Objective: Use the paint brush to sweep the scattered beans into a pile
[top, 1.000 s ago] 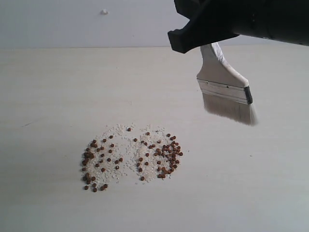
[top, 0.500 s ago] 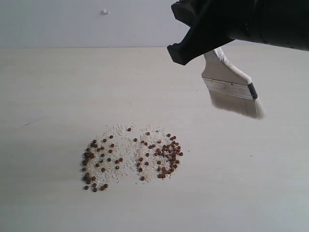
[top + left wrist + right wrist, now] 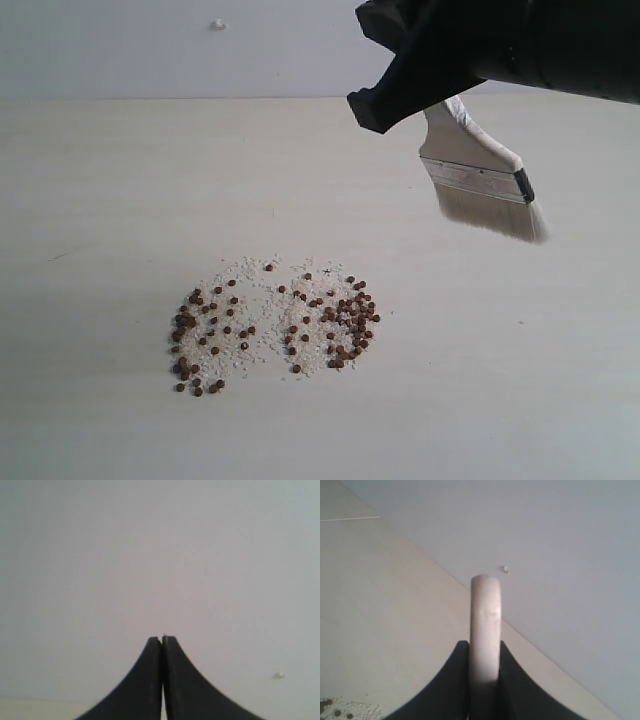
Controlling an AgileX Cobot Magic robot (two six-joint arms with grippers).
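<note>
The beans (image 3: pixel 272 330) lie on the pale table (image 3: pixel 110 180) as small reddish-brown pellets in a loose patch with white crumbs, densest on its right side. Up and to the right of them hangs the paint brush (image 3: pixel 480 180), clear of the table, with its silver ferrule and off-white bristles (image 3: pixel 492 215) pointing down and right. My right gripper (image 3: pixel 425 100) is shut on the brush's pale handle (image 3: pixel 485 625), which stands between the black fingers (image 3: pixel 512 680). A few beans (image 3: pixel 335 711) show at the corner of the right wrist view. My left gripper (image 3: pixel 162 639) is shut and empty, facing a plain grey wall.
A grey wall (image 3: pixel 150 45) rises behind the table's far edge, with a small white speck (image 3: pixel 217 24) on it. The black right arm (image 3: pixel 560 45) fills the upper right corner of the exterior view.
The brush has shifted slightly right, away from the beans, with most of that move earlier. The beans have not moved.
</note>
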